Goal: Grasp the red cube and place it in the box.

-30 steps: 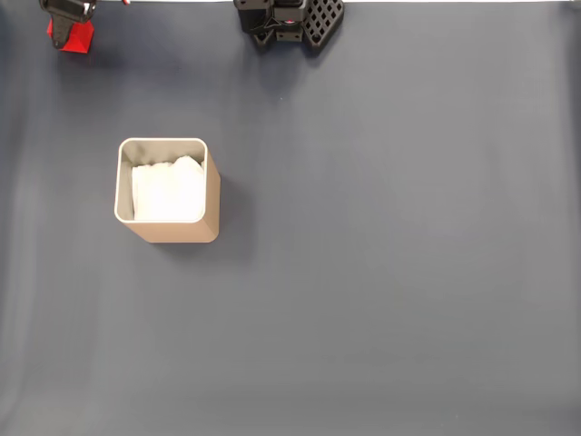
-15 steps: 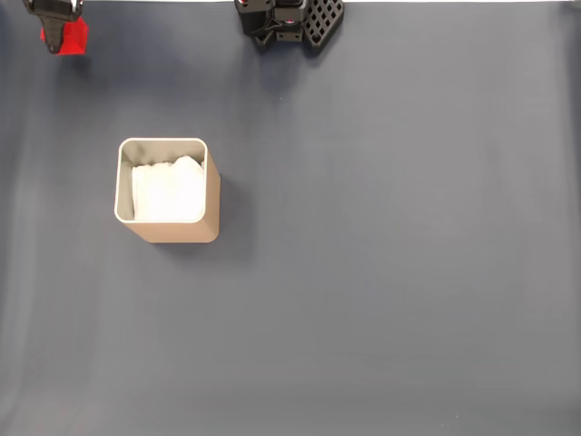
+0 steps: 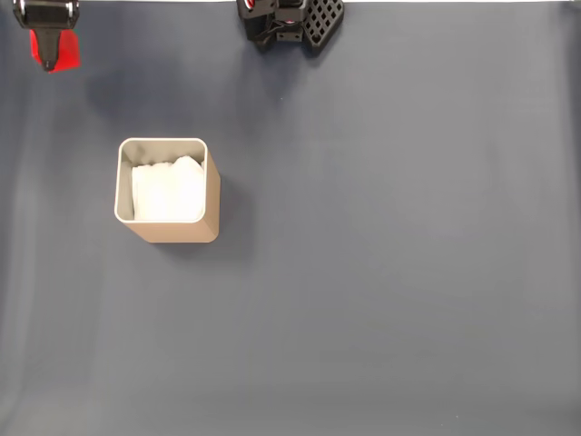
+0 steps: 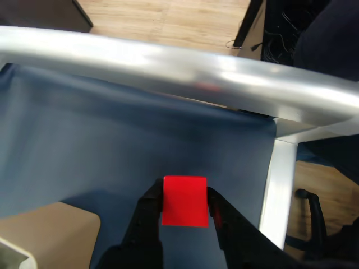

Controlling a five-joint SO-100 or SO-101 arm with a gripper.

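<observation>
The red cube (image 3: 53,49) hangs at the far top left of the fixed view, held between the black fingers of my gripper (image 3: 47,54). In the wrist view the red cube (image 4: 184,201) sits squeezed between the two dark fingers (image 4: 147,216), lifted above the blue mat. The gripper (image 4: 185,210) is shut on it. The tan box (image 3: 166,189) with white padding stands on the mat well below and to the right of the cube in the fixed view. A corner of the box (image 4: 39,232) shows at the lower left of the wrist view.
A black part with a grid of holes sits at the top centre of the fixed view. A silver metal frame rail (image 4: 185,70) borders the blue mat's edge in the wrist view, with wooden floor beyond. The dark blue mat (image 3: 381,254) covers the table.
The gripper with the red cube has shifted left and risen from the mat; the cube looks larger and nearer the frame's left edge. The box has not moved.
</observation>
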